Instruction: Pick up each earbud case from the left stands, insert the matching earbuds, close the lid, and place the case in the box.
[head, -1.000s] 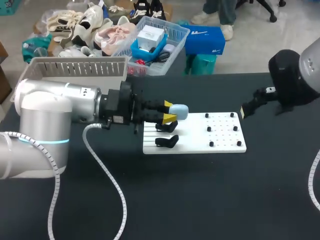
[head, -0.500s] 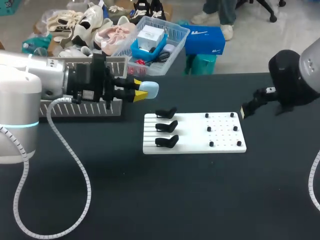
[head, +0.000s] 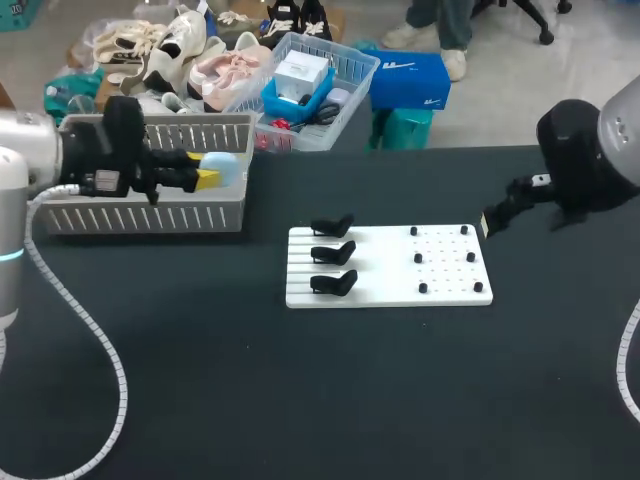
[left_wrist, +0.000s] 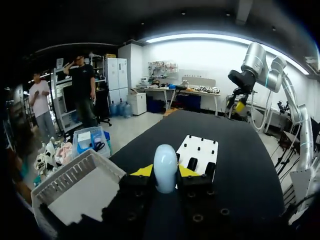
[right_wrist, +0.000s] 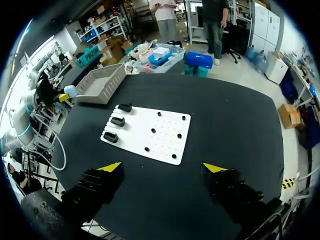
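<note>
Carried off the stands and drawn back, the earbud case (head: 222, 168) now hangs at the box (head: 150, 215) — clamped in the left tool (left_wrist: 165, 172).

Both yellow tips press the pale blue, closed case from two sides, and its rounded end pokes out ahead of them. The grey slatted box lies just under and beside the tool. Ahead of it, well apart, sits the white board (head: 390, 285) with three bare black stands (head: 332, 254) and small pegs on its farther half. Beyond the board the right tool (right_wrist: 162, 167) hangs above the tabletop (head: 350, 400) — fingers spread wide, nothing between them.
</note>
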